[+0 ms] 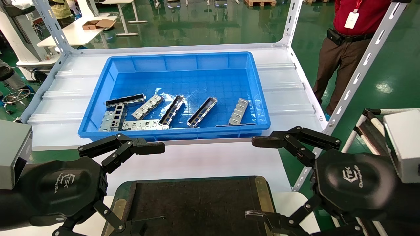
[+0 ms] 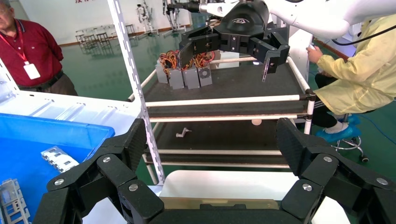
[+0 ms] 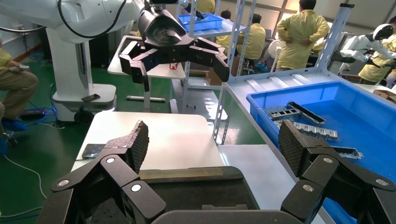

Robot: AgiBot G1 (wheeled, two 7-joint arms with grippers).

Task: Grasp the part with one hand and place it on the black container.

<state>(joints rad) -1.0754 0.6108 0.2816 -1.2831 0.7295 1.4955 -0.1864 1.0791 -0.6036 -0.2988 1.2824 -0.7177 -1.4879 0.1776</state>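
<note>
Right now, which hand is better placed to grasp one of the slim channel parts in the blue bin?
Probably the right hand: it is open, and a lone part lies clear mid-bin. The left hand, also open, faces parts crowded among flat plates.

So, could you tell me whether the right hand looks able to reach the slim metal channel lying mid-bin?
Probably yes: the open right tool hovers before the blue plastic bin, and the slim silver-grey metal channel lies uncovered, apart from its neighbours.

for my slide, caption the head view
Both open hands, left and right, hover over the black tray; parts wait in the blue bin.
</note>
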